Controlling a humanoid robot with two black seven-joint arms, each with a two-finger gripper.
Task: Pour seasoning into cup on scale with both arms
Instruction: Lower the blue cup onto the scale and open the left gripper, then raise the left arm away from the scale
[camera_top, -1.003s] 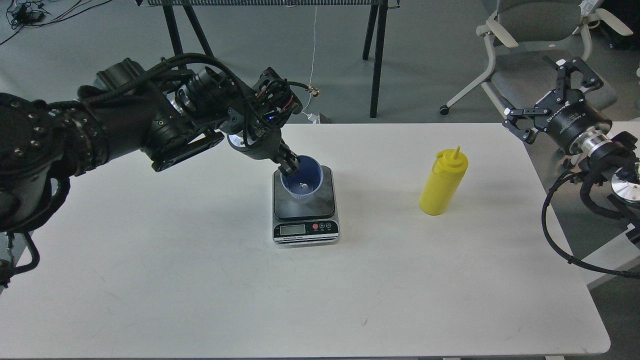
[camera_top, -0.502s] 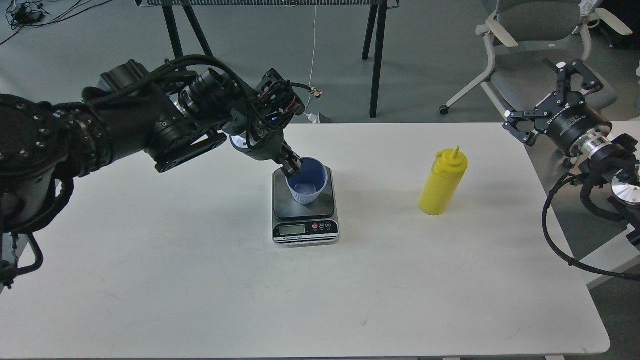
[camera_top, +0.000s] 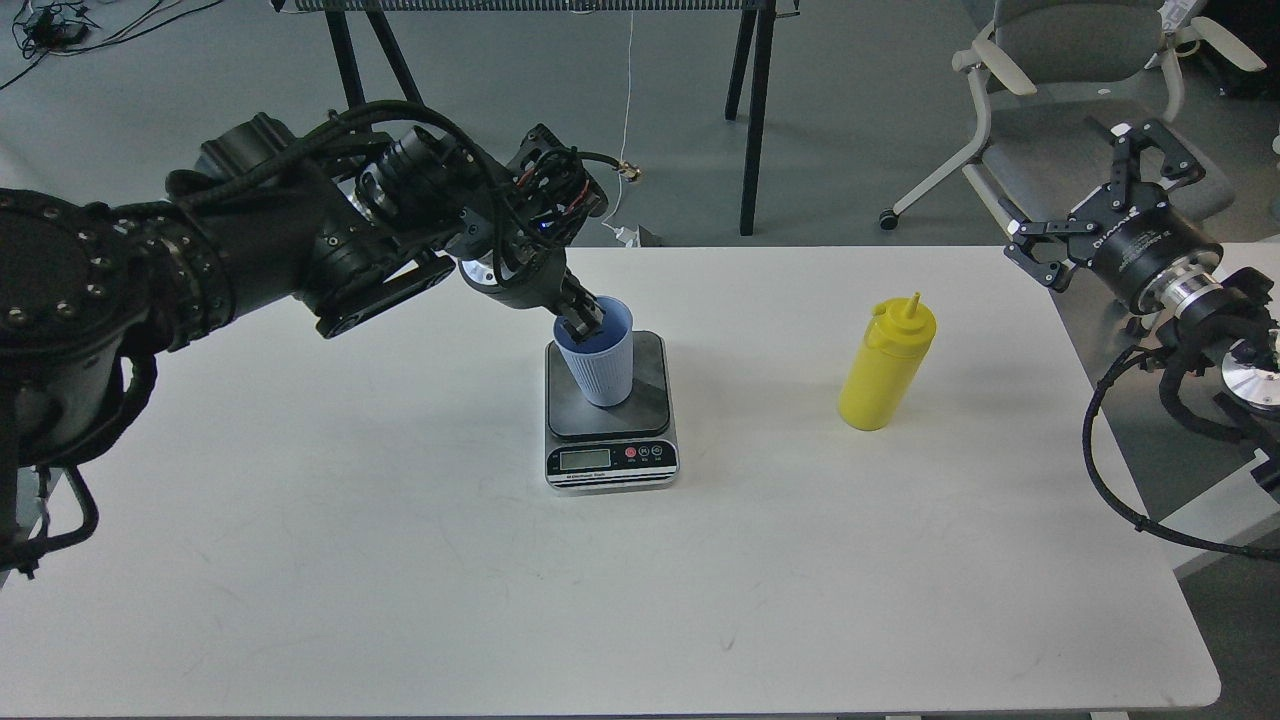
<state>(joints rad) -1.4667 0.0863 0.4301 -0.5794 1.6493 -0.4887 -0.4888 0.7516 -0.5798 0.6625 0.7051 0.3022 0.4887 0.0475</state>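
Note:
A light blue ribbed cup (camera_top: 598, 362) stands nearly upright on the dark platform of the scale (camera_top: 610, 418) at the table's middle. My left gripper (camera_top: 581, 321) is shut on the cup's left rim, one finger inside it. The yellow seasoning bottle (camera_top: 886, 363) stands upright on the table to the right, with nothing touching it. My right gripper (camera_top: 1085, 210) is open and empty, raised beyond the table's right edge, well apart from the bottle.
The white table (camera_top: 400, 560) spans the view, its right edge near my right arm. An office chair (camera_top: 1060, 90) stands behind at the right. Black table legs (camera_top: 752, 110) stand on the floor behind.
My left gripper has tipped the cup from tilted toward me to nearly upright on the scale. The right arm has barely moved.

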